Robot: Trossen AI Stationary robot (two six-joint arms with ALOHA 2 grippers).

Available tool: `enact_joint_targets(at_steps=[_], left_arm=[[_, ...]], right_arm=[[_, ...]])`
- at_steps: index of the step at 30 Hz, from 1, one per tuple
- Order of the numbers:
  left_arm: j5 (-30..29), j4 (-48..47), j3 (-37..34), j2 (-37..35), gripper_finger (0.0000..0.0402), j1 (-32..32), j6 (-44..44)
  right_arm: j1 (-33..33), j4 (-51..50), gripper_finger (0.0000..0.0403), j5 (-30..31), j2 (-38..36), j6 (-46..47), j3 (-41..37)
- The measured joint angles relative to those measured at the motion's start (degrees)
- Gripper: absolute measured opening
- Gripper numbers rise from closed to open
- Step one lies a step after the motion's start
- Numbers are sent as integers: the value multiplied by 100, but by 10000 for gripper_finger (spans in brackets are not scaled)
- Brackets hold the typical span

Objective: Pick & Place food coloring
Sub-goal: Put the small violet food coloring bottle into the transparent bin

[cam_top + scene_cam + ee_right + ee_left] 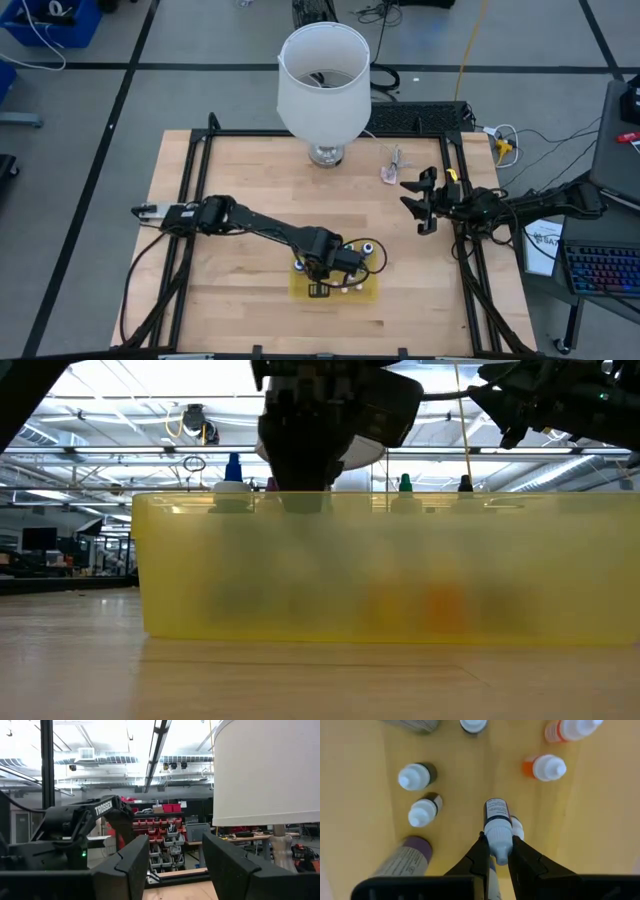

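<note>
Now left hand (497, 854) pinches a food coloring bottle (497, 827) over the yellow tray (300, 289)

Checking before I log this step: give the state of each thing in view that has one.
Left gripper: shut on the dark bottle, over the yellow tray.
Right gripper: open, empty, off near the table's right side.
Other bottles: upright, capped, in the tray.
Lamp: upright.

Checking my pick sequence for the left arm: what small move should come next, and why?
Probably opening the left fingers to release the bottle. The left end effector is shut on a dark food coloring bottle held over the yellow tray, with other bottles close beside it. The right end effector waits open, aside.
</note>
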Motion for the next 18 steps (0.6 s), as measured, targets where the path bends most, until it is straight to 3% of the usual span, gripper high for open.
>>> enact_joint_targets(at_steps=[18], left_arm=[[-16,375,-523,-7,50,142,2]], right_arm=[[0,-2,173,0,0,0,-7]])
